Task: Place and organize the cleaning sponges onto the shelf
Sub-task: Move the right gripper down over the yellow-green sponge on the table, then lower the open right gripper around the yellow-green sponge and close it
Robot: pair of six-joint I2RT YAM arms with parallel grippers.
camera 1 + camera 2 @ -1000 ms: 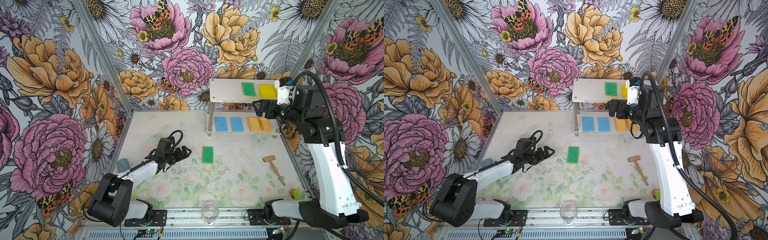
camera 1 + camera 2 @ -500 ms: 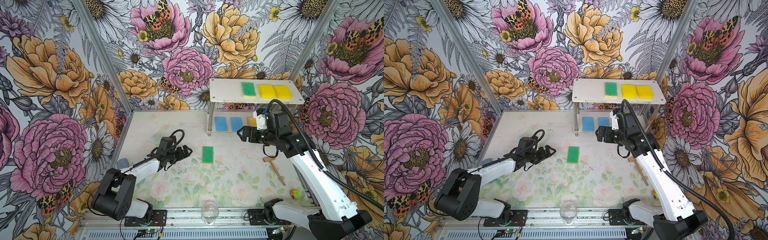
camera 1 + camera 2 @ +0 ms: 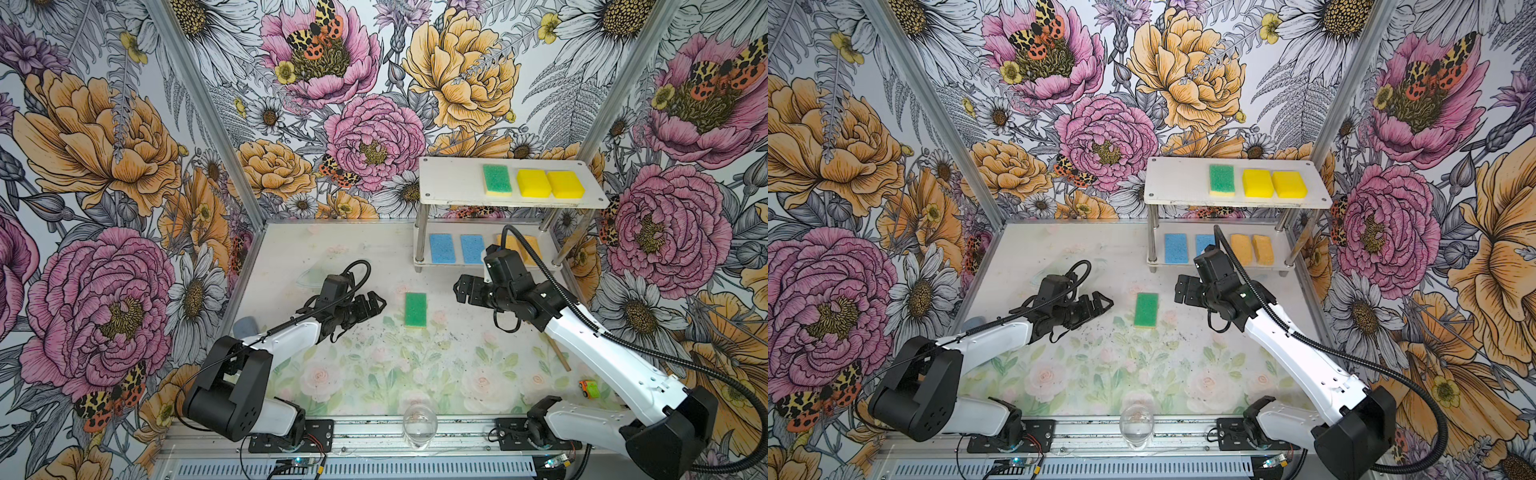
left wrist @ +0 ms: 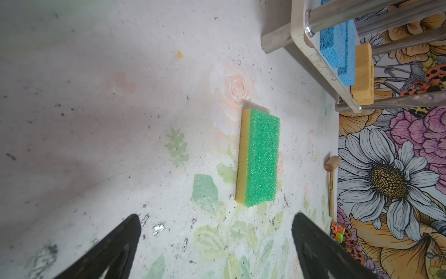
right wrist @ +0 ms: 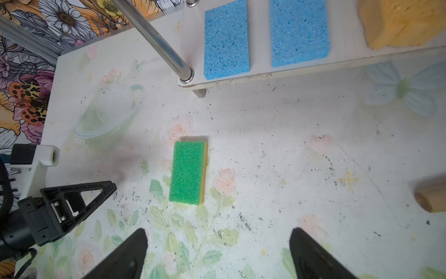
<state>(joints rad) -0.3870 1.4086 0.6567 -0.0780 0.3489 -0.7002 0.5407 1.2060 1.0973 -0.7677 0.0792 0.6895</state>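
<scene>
Since a second ago the right claw (image 3: 458,291) has come down from the top board of the shelf (image 3: 449,183) but is still well above the table (image 3: 374,257). The left claw (image 3: 377,303) has barely shifted.

In both top views one loose sponge (image 3: 415,309) lies flat near the table's middle, green face up, its long axis running 12 to 6. The right claw hangs at its 3 o'clock and the left claw at its 9 o'clock, both near, neither touching. The shelf stands at its 1 o'clock. On top are a green sponge (image 3: 496,179) and two yellow sponges (image 3: 533,183), below are two blue sponges (image 3: 441,248) and the orange sponges (image 3: 1241,249). Bare board remains at 9 o'clock of the green sponge.

In the left wrist view the fingers (image 4: 115,251) stand wide apart with nothing between them. The loose sponge (image 4: 261,158) lies ahead, its yellow base showing along one long side.

In the right wrist view the fingers (image 5: 130,261) are just as wide and empty, with the loose sponge (image 5: 188,172) ahead of them.

It looks light and soft: the foam base should squash, and the coarse green face should resist slipping. The best hold is probably across the narrow width, pads on the two long sides at mid-length, low enough to catch the foam. A gentle squeeze should do; a hard pinch could bow it.
</scene>
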